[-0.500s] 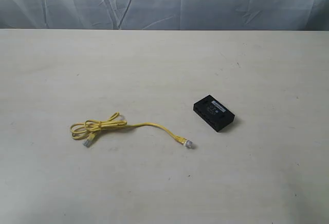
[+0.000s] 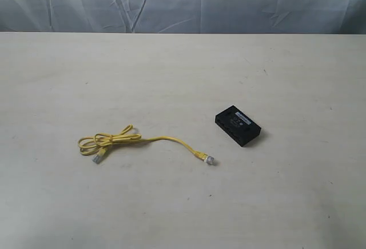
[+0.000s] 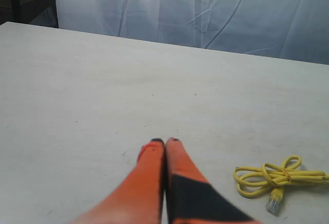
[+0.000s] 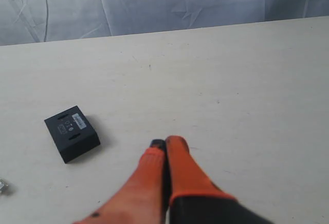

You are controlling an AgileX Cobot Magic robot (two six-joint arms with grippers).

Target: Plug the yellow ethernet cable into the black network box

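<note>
The yellow ethernet cable (image 2: 137, 140) lies on the table, looped at its left end, with one clear plug (image 2: 211, 160) pointing toward the black network box (image 2: 238, 125). A gap of bare table separates plug and box. In the left wrist view the cable's loop (image 3: 275, 175) lies off to one side of my left gripper (image 3: 165, 142), which is shut and holds nothing. In the right wrist view the box (image 4: 72, 132) sits apart from my right gripper (image 4: 165, 143), also shut and empty. Neither gripper shows in the exterior view.
The pale table (image 2: 183, 77) stretches wide around both things. A wrinkled grey-blue cloth (image 2: 183, 3) hangs behind its far edge. A dark stand (image 3: 20, 0) shows at a corner of the left wrist view.
</note>
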